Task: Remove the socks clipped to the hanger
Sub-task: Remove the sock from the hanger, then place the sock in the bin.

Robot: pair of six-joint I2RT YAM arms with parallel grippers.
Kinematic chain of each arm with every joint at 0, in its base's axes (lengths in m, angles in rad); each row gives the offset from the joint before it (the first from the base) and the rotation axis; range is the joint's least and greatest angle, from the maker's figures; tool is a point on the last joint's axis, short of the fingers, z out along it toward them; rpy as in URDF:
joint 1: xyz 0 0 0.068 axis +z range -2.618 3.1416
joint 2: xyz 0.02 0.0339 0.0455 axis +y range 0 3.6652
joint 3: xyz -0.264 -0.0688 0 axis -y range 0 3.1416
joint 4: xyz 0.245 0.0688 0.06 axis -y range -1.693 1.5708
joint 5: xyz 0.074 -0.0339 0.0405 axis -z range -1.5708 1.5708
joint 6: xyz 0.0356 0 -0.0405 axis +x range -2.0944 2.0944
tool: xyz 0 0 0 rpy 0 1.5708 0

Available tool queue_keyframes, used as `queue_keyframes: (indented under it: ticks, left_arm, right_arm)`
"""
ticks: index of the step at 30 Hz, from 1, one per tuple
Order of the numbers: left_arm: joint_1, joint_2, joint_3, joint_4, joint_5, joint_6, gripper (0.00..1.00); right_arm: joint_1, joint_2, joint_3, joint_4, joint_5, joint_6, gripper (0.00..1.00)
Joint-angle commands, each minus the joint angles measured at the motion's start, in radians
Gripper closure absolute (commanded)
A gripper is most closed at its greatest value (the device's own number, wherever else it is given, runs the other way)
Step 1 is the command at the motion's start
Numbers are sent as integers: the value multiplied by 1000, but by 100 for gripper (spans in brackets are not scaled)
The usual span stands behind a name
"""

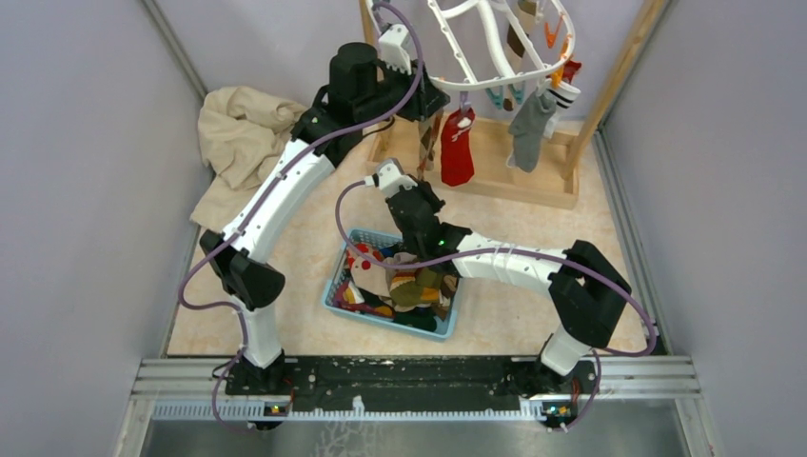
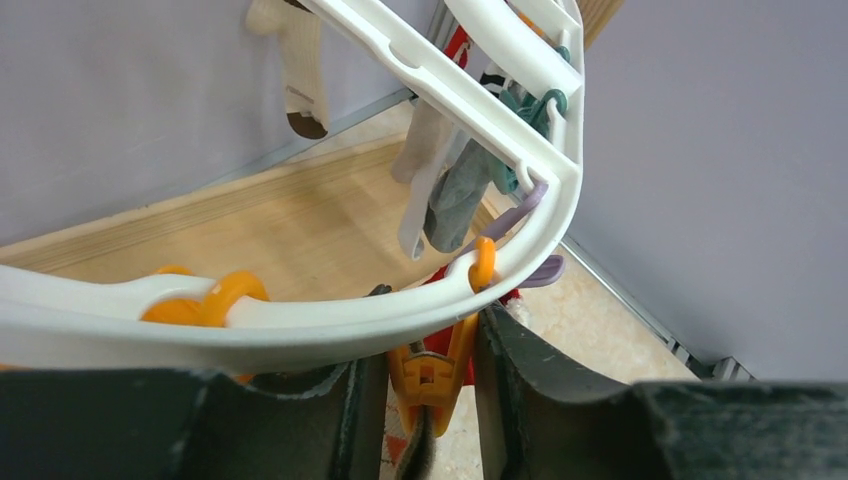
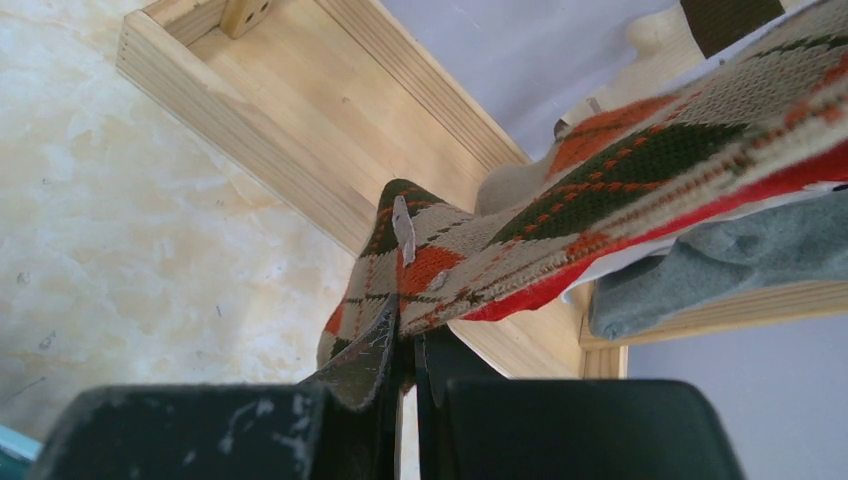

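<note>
The hanger [image 2: 300, 335] hung from the wooden rack [image 1: 495, 181] at the far side of the worktop [image 1: 495, 319], its white ring tilted and several socks clipped under it. The left arm reached up and far to the ring's near-left rim. In the left wrist view the left hand [image 2: 430, 330] sat just under that rim with its fingers partway apart, one on each side of an orange clip [image 2: 430, 375]. The clip filled nearly the whole gap between them. Whether the fingers were pressing the clip or only lying against it, I could not tell.

From that part of the rim hung an argyle sock [image 3: 620, 170], cream with orange and dark green diamonds. The right hand [image 3: 408, 345], below it and nearer, was closed tight on the sock's lower end, the knit pinched between the two fingers.

Just right of the argyle sock a red sock [image 1: 458, 148] hung from the rim, and further right a grey sock [image 1: 528, 129], both over the rack's base.

A blue basket [image 1: 333, 286] stood on the worktop near the middle, under the right forearm, with loose socks [image 1: 409, 290] piled inside it. A crumpled beige cloth [image 1: 238, 133] lay at the far left, against the wall.
</note>
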Motion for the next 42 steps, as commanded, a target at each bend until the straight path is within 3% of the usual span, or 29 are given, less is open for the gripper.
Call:
queue_keyframes:
  ticks: [1,9,16,21,25,30,35,42]
  left_arm:
    - [-6,18,49,60,-11,10,63]
    - [-5,20,54,54,-10,10,83]
    - [-5,18,53,47,-8,13,84]
    - [-6,3,24,49,-13,17,84]
    - [-5,-30,-31,67,-33,22,77]
    - [-3,-57,-78,72,-51,30,70]
    - [-3,-87,-130,87,-49,32,39]
    - [-4,-138,-191,82,-50,29,22]
  right_arm:
    - [15,-12,29,38,16,-5,100]
    - [15,-14,28,38,19,-6,100]
    - [20,-55,28,-8,16,20,100]
    - [48,-143,38,-157,-37,97,100]
    - [79,-246,50,-310,-71,191,100]
    - [102,-334,96,-550,-225,352,100]
    - [116,-389,117,-714,-409,466,100]
    - [127,-431,98,-801,-594,541,100]
